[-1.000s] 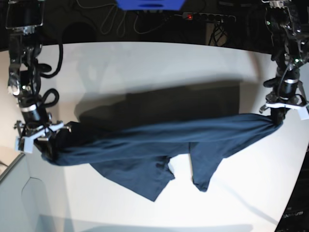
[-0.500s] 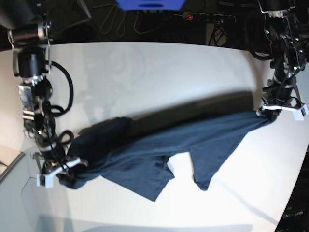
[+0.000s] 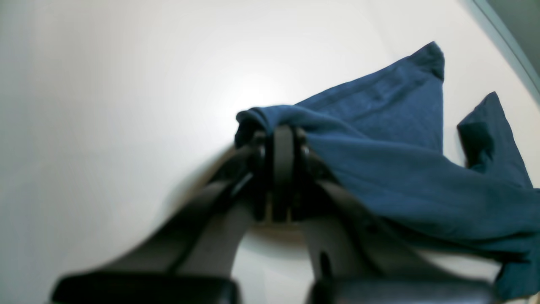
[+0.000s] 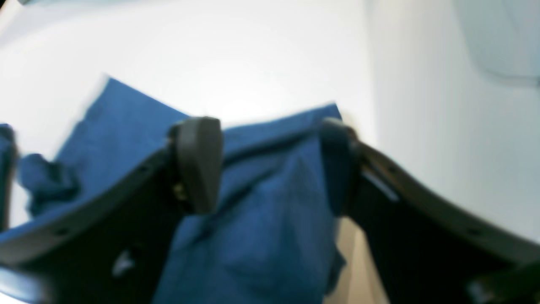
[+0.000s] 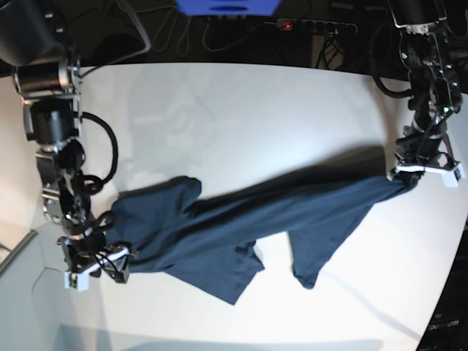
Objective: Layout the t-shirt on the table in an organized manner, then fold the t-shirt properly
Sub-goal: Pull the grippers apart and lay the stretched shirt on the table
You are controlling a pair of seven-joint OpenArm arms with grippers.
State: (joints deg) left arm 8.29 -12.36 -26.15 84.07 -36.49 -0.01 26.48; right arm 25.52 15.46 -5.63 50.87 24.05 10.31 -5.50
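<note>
The dark navy t-shirt lies stretched in a crumpled band across the white table, one sleeve and a hem corner pointing toward the front. At the base view's right, my left gripper is shut on the shirt's right end. The left wrist view shows that gripper pinching a bunch of shirt cloth just above the tabletop. At the base view's left, my right gripper is low over the shirt's left end. In the right wrist view it stands open, with shirt cloth lying loose between the spread fingers.
A pale grey box corner sits at the front left, close to my right arm. Behind the table's far edge are a power strip, a blue object and cables. The table's curved edge runs down the right side.
My right gripper has come down toward the front and inward and opened, so the shirt's left end now rests slack on the table. The left gripper stays shut on the right end.
</note>
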